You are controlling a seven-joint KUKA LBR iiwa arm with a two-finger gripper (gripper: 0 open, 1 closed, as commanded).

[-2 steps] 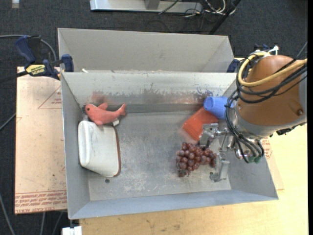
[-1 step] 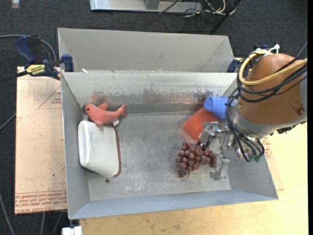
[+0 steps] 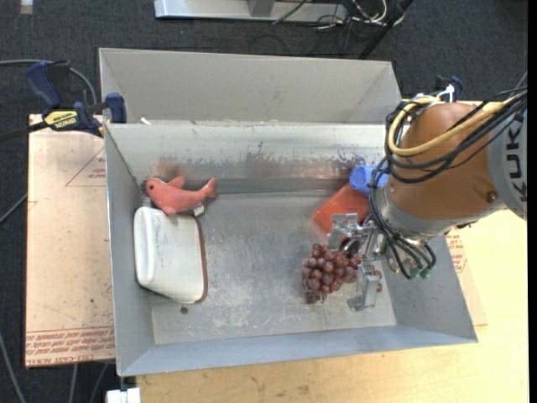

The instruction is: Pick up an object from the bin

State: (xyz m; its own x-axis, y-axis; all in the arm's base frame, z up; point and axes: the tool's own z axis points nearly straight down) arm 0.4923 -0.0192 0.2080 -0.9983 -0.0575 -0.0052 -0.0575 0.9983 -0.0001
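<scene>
grey bin (image 3: 252,309), right side: gripper (image 3: 356,263) over dark grape bunch (image 3: 325,273) lying diagonally.

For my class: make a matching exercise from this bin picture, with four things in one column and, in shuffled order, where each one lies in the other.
Things
1. pink toy fish
2. white tub
3. bunch of dark red grapes
4. orange-red piece

Places
A. right of the middle, next to the tool
B. by the far wall of the bin, on the left
C. by the far wall, on the right, partly hidden by the arm
D. on the left side, just in front of the fish

Pairs: 1-B, 2-D, 3-A, 4-C
</scene>
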